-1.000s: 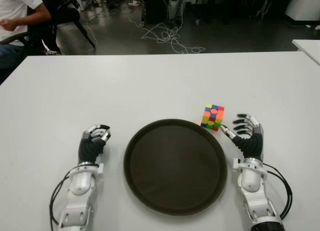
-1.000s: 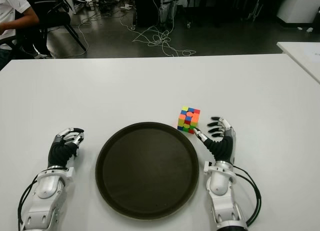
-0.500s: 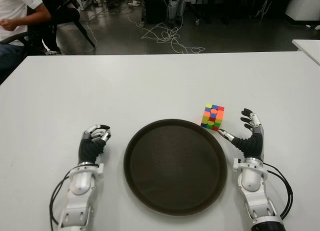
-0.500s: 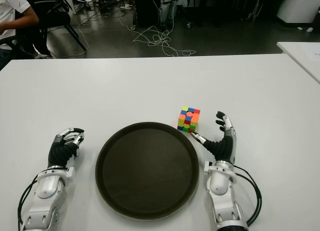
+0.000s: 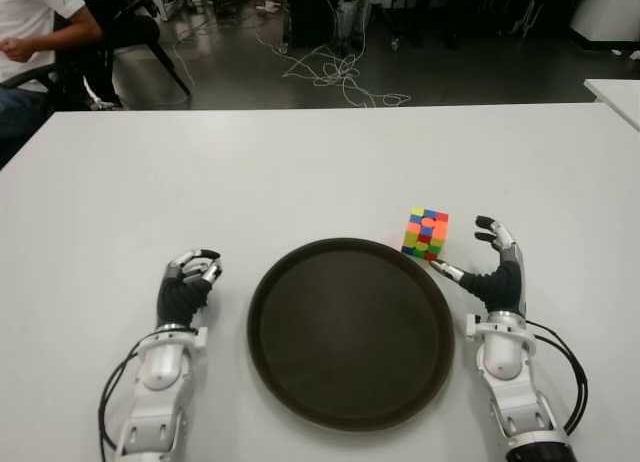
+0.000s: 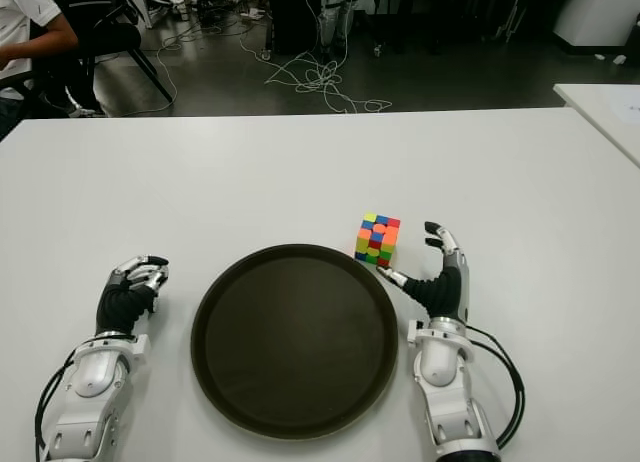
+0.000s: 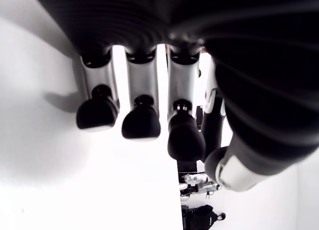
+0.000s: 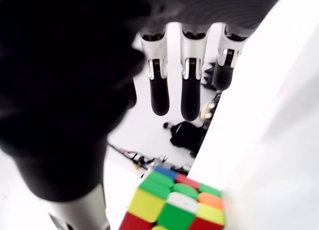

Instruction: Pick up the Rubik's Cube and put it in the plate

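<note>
The right hand (image 5: 493,272) sits at about four o'clock, fingers extended and spread, thumb angled toward eleven o'clock, holding nothing. The left hand (image 5: 186,284) shows at eight o'clock, fingers curled, empty.

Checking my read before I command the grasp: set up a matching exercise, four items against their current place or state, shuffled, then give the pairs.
Items:
1. Rubik's Cube
2. plate
3. right hand
4. left hand

Places or states:
A. empty, between the two hands
B. fingers curled, holding nothing, left of the plate
C. on the table just beyond the plate's far right rim
D. fingers spread open, right beside the cube, thumb tip close to the cube's lower corner

Pairs: 1-C, 2-A, 3-D, 4-B
</note>
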Robot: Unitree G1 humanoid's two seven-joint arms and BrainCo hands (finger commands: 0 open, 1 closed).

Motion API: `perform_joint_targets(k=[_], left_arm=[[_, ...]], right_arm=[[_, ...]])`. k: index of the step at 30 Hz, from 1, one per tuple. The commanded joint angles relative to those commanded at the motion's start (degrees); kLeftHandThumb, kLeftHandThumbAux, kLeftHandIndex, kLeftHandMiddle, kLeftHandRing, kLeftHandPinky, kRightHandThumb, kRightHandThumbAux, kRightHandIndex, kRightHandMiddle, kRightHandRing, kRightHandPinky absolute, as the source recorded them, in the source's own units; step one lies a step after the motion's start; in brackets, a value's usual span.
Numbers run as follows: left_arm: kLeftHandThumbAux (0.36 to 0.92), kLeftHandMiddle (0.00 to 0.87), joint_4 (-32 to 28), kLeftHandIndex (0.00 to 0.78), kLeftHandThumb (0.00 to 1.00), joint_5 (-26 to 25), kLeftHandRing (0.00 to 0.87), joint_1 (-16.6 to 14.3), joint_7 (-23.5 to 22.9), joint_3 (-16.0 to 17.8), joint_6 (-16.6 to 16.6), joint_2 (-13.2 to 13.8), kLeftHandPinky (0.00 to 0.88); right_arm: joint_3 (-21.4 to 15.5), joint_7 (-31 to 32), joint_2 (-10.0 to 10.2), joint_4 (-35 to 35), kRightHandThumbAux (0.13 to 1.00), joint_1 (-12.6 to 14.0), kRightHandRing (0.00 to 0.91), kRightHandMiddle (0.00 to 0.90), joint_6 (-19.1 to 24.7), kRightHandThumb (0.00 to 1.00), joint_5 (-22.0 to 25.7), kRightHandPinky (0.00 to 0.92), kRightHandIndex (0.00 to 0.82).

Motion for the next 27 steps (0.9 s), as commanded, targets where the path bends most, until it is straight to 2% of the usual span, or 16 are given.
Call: perform_joint_targets(k=[5, 10, 16, 20, 27], left_arm=[[0.704, 0.819, 0.0, 0.444, 0.711, -0.2, 0.824, -0.1, 0.0, 0.1, -0.1, -0.1, 0.814], [0.704, 0.817, 0.0, 0.444, 0.711, -0.1, 0.824, -0.1, 0.0, 0.0, -0.3, -0.2, 0.813], [0.704, 0.814, 0.3, 0.444, 0.71, 0.0, 0.821, -0.2, 0.3, 0.0, -0.4, -0.3, 0.812], [0.704, 0.817, 0.6, 0.444, 0.71, 0.0, 0.825, -0.3, 0.7, 0.1, -0.9, -0.7, 0.817], [0.704, 0.818, 0.7, 0.444, 0.711, 0.2, 0.824, -0.1, 1.0, 0.0, -1.2, -1.0, 0.814]], right_arm=[[0.4, 1.3, -0.6, -0.9, 0.9, 0.0, 0.232, 0.239, 1.1, 0.0, 0.1, 0.188, 0.232], [0.9, 3.5, -1.7, -1.9, 0.892, -0.3, 0.21, 0.202, 2.4, 0.0, -0.1, 0.188, 0.182], [1.9, 6.6, -4.5, -2.0, 0.871, -1.4, 0.191, 0.183, 1.8, 0.0, -1.0, 0.198, 0.162], [2.6, 10.3, -7.2, -3.3, 0.869, -2.7, 0.163, 0.15, 1.1, 0.004, -1.0, 0.204, 0.125], [3.7, 13.5, -9.4, -6.9, 0.857, -4.3, 0.113, 0.107, 3.6, 0.001, -2.8, 0.155, 0.091]])
